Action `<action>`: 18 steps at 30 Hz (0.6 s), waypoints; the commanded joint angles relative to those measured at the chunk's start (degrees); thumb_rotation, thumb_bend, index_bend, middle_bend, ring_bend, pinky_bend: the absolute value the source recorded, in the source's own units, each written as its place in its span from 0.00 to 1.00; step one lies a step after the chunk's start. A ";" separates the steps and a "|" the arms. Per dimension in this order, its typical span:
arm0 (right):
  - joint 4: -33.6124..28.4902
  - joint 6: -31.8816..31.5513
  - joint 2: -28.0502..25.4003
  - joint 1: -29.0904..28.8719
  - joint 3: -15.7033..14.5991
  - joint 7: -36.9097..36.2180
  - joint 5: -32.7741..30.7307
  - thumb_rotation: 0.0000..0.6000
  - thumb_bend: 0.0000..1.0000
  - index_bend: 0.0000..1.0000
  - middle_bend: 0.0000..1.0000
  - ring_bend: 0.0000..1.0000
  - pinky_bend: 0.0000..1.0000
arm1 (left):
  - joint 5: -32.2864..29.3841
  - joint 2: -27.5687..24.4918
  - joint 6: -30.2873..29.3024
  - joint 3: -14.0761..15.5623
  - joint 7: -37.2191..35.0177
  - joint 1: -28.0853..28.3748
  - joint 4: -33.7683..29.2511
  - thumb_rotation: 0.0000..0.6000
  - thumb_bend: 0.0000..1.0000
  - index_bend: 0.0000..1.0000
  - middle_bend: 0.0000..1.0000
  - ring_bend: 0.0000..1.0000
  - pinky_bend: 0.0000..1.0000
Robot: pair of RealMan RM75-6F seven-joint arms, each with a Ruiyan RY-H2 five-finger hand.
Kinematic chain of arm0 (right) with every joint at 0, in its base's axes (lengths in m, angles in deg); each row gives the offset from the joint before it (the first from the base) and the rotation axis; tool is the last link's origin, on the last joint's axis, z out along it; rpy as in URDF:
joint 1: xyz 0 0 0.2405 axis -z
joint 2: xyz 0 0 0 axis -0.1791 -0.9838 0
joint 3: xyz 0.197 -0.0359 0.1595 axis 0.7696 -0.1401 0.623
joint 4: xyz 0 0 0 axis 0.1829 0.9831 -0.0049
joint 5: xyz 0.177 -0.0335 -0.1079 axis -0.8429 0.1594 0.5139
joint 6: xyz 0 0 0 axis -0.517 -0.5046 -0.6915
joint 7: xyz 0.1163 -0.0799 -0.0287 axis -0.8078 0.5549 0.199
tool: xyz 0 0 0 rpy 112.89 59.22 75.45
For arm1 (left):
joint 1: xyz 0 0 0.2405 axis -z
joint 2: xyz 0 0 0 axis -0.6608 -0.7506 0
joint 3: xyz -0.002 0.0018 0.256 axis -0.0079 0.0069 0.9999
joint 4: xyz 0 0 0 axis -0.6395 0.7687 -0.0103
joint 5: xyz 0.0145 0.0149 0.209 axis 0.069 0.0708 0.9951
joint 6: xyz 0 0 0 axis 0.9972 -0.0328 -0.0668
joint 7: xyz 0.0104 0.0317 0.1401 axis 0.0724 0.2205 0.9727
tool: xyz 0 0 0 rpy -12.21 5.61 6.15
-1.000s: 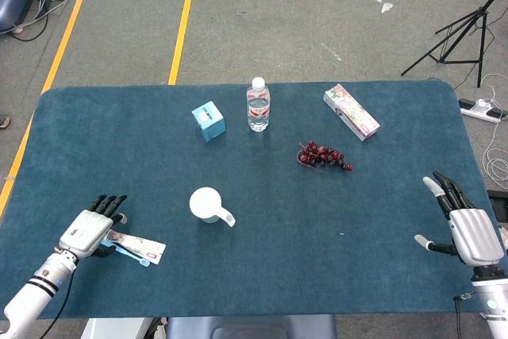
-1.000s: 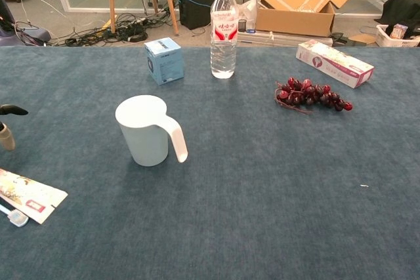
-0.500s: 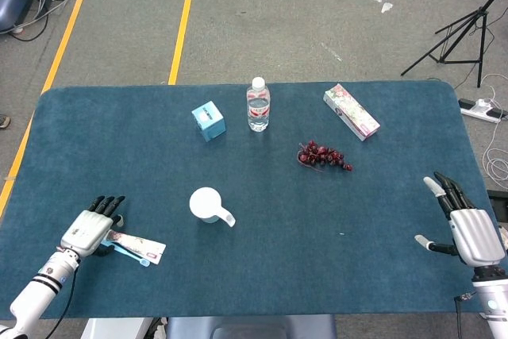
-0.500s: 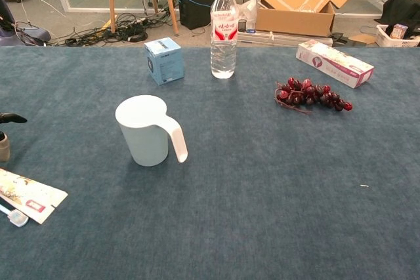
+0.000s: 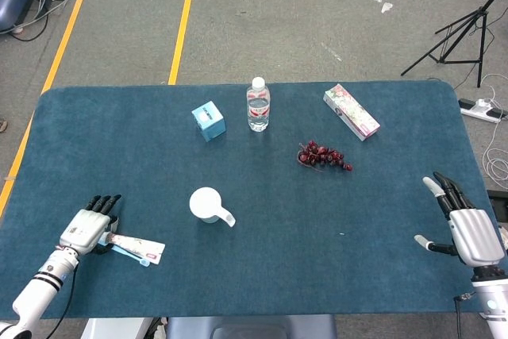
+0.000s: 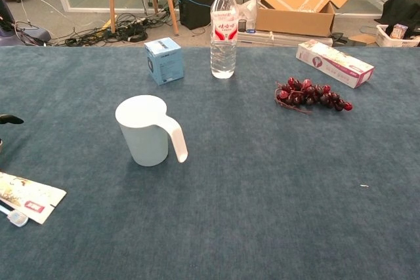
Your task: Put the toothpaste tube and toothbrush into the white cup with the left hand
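At seven o'clock, near the surface (image 5: 262,283) edge, the left hand (image 5: 86,226) is laid fingers apart over the toothpaste tube (image 5: 136,246) end — toothbrush (image 5: 132,255) half hidden.

Silver-backed robot hand (image 5: 82,229) with black fingers, white forearm with black wrist bands.

Matt blue cloth table (image 6: 275,214); smooth white plastic cup (image 6: 146,130); clear glossy bottle (image 6: 224,27).
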 commanded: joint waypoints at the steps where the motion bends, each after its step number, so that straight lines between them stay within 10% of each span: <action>1: -0.01 0.03 0.02 -0.01 0.00 0.03 0.00 1.00 0.03 0.05 0.04 0.04 0.33 | 0.00 -0.15 0.13 -0.02 -0.09 -0.01 -0.05 1.00 0.24 0.55 0.00 0.00 0.06; 18: -0.01 0.29 0.07 -0.12 0.01 0.12 -0.13 1.00 0.03 0.05 0.04 0.04 0.33 | -1.66 -5.65 3.04 -0.38 -4.15 0.38 -5.64 1.00 0.29 0.75 0.01 0.03 0.06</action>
